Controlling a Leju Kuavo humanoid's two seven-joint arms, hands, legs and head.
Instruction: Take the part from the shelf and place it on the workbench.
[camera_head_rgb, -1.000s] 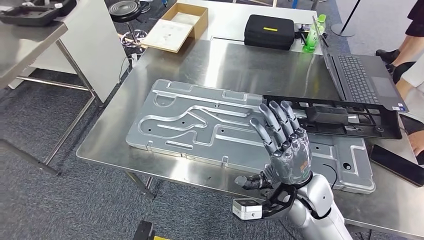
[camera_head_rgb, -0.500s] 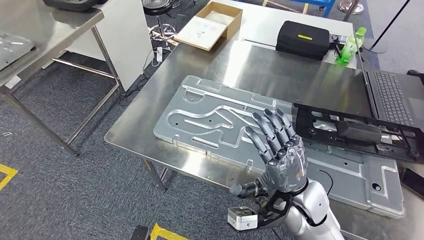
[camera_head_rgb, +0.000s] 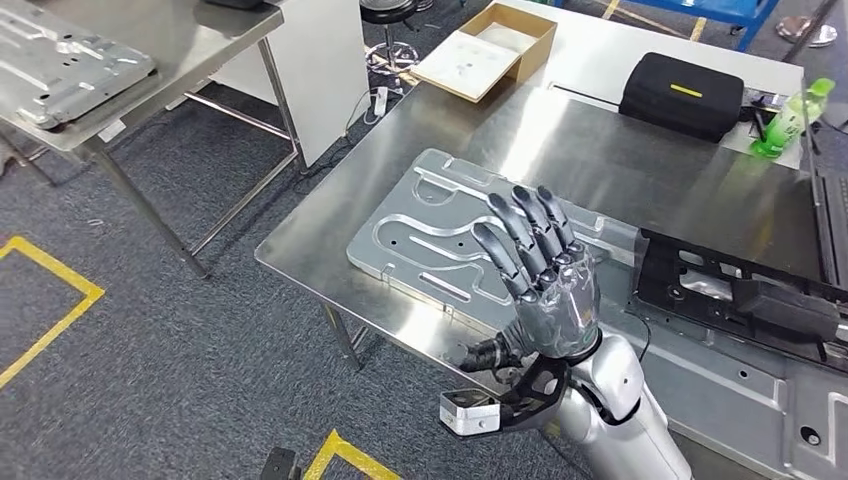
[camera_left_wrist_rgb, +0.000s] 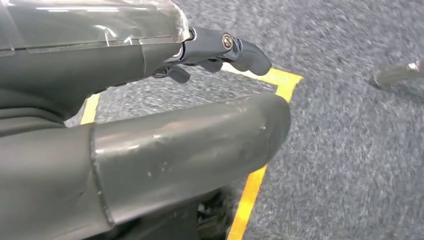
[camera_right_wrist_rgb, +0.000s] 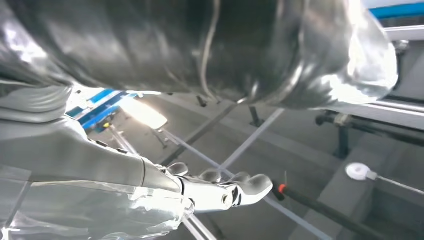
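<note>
The right hand is raised over the near edge of the workbench, palm away, fingers straight and spread, holding nothing. The left hand hangs low over grey carpet and a yellow floor line; its thumb and one dark finger show apart, but whether it is released or clenched I cannot tell.

The workbench is a steel table running from the near centre to the far right. Its left edge and near-left corner are bare, with open carpet beyond them to the left. A large grey machined plate lies flat across the bench, reaching under the hand. On its right part rests the black frame part, just right of the right hand and apart from it.

To the far left stands a second steel table carrying another grey plate. On the far side of the bench are a cardboard box, a black case and a green bottle.
</note>
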